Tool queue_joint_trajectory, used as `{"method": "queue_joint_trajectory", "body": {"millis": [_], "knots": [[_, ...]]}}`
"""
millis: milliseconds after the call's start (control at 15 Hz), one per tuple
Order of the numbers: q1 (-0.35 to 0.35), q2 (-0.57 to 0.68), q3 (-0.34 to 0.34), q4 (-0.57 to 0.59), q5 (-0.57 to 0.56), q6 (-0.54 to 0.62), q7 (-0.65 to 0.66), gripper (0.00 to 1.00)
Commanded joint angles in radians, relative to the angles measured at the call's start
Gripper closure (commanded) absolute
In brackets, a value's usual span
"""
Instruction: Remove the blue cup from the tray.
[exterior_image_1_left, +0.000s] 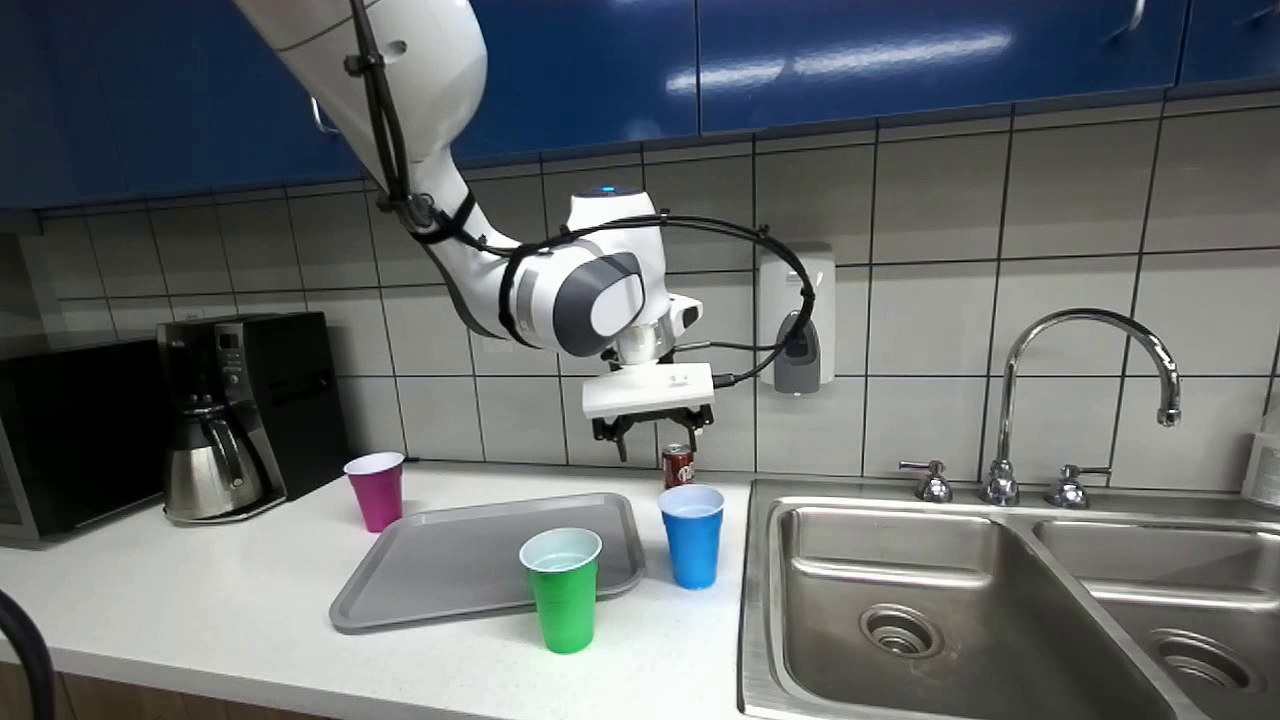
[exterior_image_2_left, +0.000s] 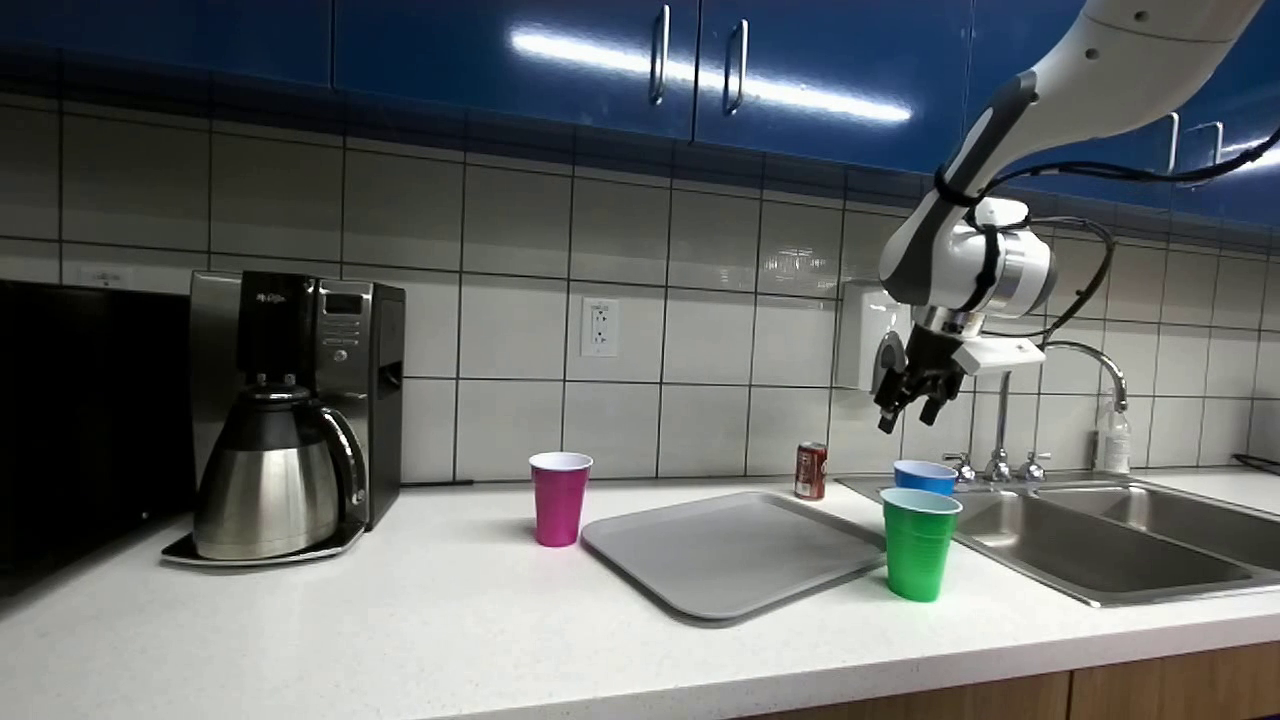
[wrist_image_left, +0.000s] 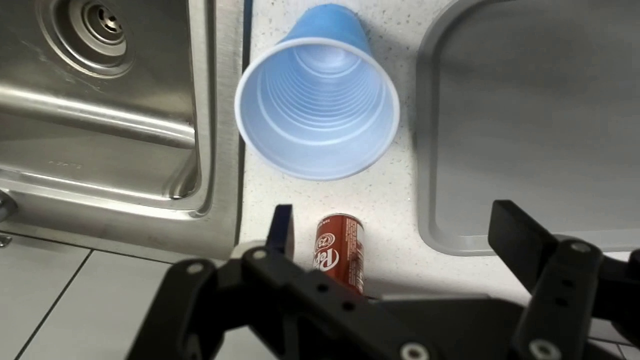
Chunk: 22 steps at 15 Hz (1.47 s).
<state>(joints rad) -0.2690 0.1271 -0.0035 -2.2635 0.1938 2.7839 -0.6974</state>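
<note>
End effector (wrist_image_left: 394, 215) spread wide, empty; blue cup (wrist_image_left: 317, 107) beside tray (wrist_image_left: 535, 120); can (wrist_image_left: 341, 247) reads "23", "Pep"

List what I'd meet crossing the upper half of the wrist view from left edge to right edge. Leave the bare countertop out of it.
Sink drain → sink rim → blue plastic cup → gray tray

Lower than the gripper (exterior_image_1_left: 658, 450), a soda can (exterior_image_1_left: 677, 470), a green cup (exterior_image_1_left: 566, 600) and a purple cup (exterior_image_1_left: 378, 495) are standing; a coffee maker (exterior_image_1_left: 270, 390) and a faucet (exterior_image_1_left: 999, 485) are flanking it, well apart.
</note>
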Motion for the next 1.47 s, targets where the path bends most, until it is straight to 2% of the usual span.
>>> {"method": "queue_joint_trajectory", "body": {"millis": [0,467,1000,1067,1400], "knots": [[0.044,-0.113,-0.02,-0.1,-0.014,-0.012,0.027,0.0],[0.133,-0.257,-0.047,-0.239,-0.059,-0.008,0.1,0.0],[0.196,-0.411,-0.062,-0.37,-0.182,-0.026,0.238,0.0],[0.214,-0.336,-0.084,-0.319,-0.161,-0.003,0.205,0.0],[0.22,-0.376,-0.086,-0.352,-0.18,-0.004,0.228,0.0]]}}
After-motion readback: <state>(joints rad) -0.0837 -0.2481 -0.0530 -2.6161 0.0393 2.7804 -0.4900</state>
